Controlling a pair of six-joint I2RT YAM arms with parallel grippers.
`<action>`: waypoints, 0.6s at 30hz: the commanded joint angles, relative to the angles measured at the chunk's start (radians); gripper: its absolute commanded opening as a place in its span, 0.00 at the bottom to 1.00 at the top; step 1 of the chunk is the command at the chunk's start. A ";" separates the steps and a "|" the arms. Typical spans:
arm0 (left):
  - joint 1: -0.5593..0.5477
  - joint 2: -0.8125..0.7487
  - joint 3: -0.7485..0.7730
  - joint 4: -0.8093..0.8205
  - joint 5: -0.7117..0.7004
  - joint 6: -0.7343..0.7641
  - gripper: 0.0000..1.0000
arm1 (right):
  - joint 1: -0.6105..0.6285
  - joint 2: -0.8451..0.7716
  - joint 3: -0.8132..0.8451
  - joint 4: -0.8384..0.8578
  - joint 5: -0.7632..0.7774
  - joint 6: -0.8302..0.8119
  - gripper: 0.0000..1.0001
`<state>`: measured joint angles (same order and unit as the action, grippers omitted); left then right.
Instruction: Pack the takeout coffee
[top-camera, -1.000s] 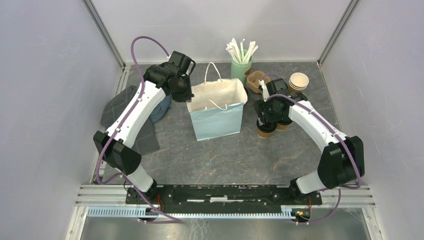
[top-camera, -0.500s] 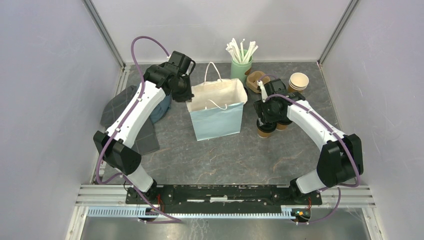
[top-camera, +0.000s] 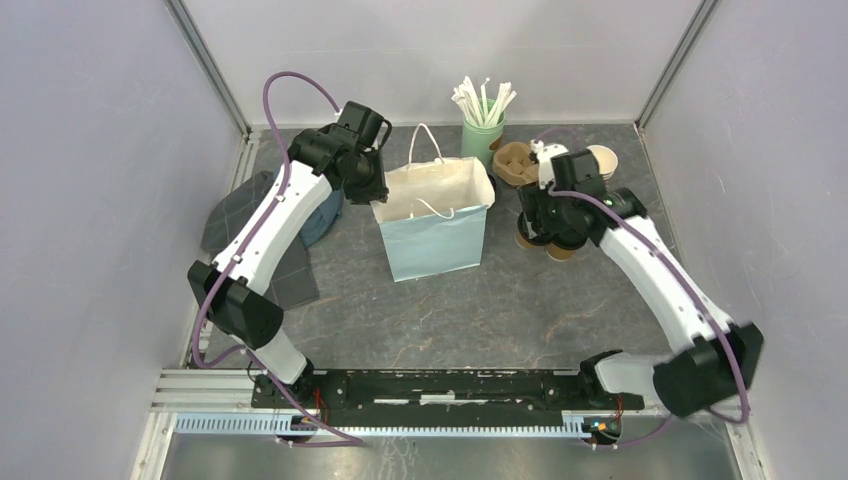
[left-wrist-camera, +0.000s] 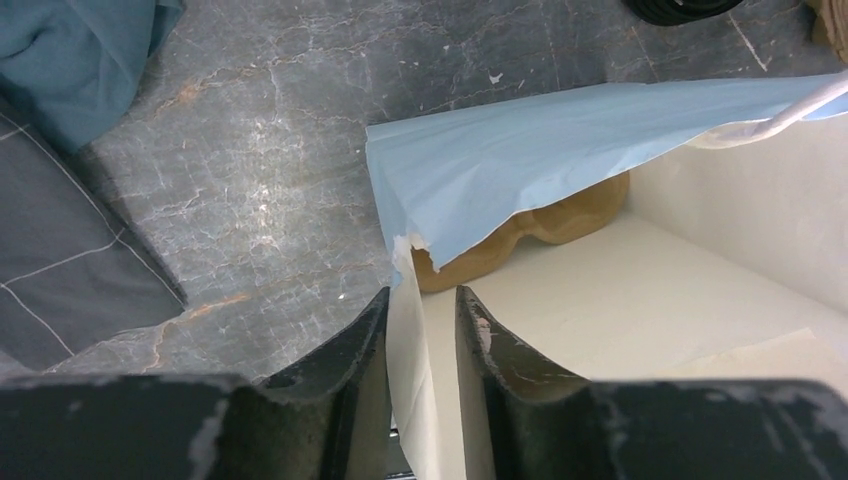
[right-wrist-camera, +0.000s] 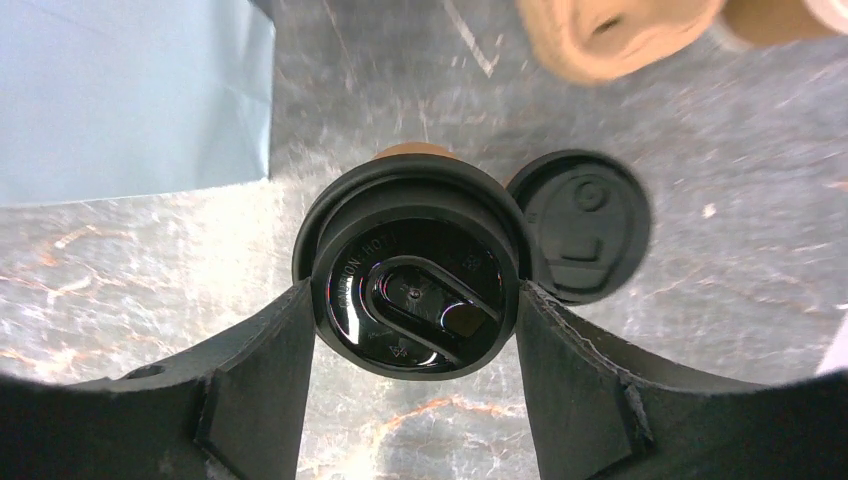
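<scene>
right gripper (right-wrist-camera: 415, 290) around one lidded coffee cup (right-wrist-camera: 408, 255), both fingers (right-wrist-camera: 270, 360) pressed against the black lid's rim, so clamped on it. lifted or standing: cannot tell. second lidded coffee cup (right-wrist-camera: 585, 225) just beside it, standing on the table (right-wrist-camera: 150, 290). both cups right of the blue paper bag (top-camera: 435, 245), toward the table's far-right corner. left gripper (left-wrist-camera: 422, 300) at the left rim of the bag's mouth, fingers a little apart, thin bag wall between them, not pinched. brown pulp carrier (left-wrist-camera: 560, 215) inside the bag. along the far edge: green holder of straws (top-camera: 482, 135), another carrier (top-camera: 513, 160), lidless cups (top-camera: 603, 158). cloths (top-camera: 260, 235) by the left edge.
</scene>
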<state>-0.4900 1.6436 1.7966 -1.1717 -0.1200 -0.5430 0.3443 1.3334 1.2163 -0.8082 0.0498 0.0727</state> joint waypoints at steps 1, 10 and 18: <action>0.004 0.021 0.064 0.034 -0.005 0.050 0.31 | 0.002 -0.190 0.078 0.063 0.084 -0.032 0.28; 0.002 0.011 0.054 0.151 -0.056 0.138 0.02 | 0.002 -0.336 0.106 0.252 -0.177 -0.144 0.00; -0.005 -0.233 -0.224 0.478 -0.144 0.235 0.02 | 0.107 -0.291 0.227 0.277 -0.366 -0.160 0.00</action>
<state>-0.4904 1.5848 1.7042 -0.9321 -0.1986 -0.4103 0.3862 1.0531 1.3922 -0.6197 -0.1951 -0.0624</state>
